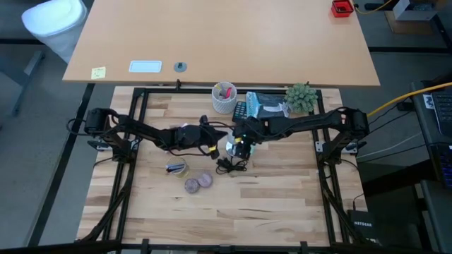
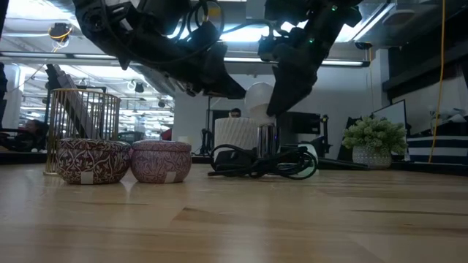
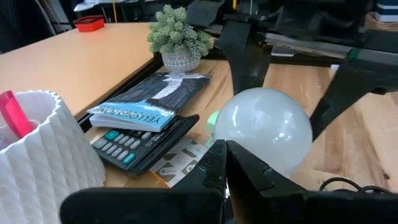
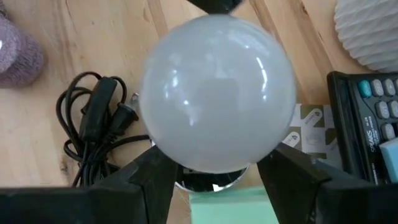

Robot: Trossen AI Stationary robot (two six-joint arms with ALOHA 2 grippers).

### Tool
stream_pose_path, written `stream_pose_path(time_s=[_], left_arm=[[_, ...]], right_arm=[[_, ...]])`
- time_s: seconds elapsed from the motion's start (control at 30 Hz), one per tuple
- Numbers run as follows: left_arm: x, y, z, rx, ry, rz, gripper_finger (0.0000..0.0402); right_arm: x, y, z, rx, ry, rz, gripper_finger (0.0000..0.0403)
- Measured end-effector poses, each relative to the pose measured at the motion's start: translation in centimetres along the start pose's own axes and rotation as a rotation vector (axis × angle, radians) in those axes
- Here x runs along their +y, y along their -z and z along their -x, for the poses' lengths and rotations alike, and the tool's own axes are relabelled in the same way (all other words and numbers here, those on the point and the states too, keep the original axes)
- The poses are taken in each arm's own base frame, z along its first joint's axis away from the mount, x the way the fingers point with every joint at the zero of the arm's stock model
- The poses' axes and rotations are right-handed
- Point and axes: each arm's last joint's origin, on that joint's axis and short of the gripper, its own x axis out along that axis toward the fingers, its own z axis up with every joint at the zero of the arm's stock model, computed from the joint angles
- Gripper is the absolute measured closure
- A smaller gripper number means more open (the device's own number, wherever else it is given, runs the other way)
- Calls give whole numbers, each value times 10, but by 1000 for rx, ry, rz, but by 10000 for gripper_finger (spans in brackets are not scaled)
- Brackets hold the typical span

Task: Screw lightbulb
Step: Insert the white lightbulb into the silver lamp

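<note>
We see the lightbulb [image 4: 216,93] upright over its socket beside the coiled black cord [image 4: 93,134], mid-table. Right gripper [image 4: 214,171] grasps its globe; left gripper [image 3: 227,168] sits clenched against the globe.

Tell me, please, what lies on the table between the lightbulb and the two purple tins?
A coiled black power cord lies between the lightbulb and the purple tins, clearest in the high view.

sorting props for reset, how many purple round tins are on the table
2. Both purple tins sit side by side, apparently touching, on the wooden table in front of the arms: one nearer the left arm's side, the other right beside it. None looks hidden.
</note>
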Motion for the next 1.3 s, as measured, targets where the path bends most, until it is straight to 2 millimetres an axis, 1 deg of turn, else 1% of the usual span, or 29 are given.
stream_pose_path(time_s=[0.2, 0.53, 0.83, 0.93, 1.17, 1.3], left_arm=[[-1, -4, 0, -37, 10, 7, 400], [-1, -4, 0, -40, 11, 10, 400], [-2, -4, 0, -40, 36, 30, 400], [-2, -4, 0, -40, 41, 29, 400], [-3, -6, 0, -52, 67, 25, 400], [-4, -10, -1, -59, 69, 7, 400]], right_arm=[[-1, 3, 1, 32, 7, 5, 187], [-2, 7, 1, 76, 16, 11, 187], [-2, 7, 3, 77, 16, 28, 187], [-3, 7, 9, 64, 13, 35, 187], [-6, 6, 33, 25, 7, 29, 187], [-7, 7, 40, 26, 7, 29, 187]])
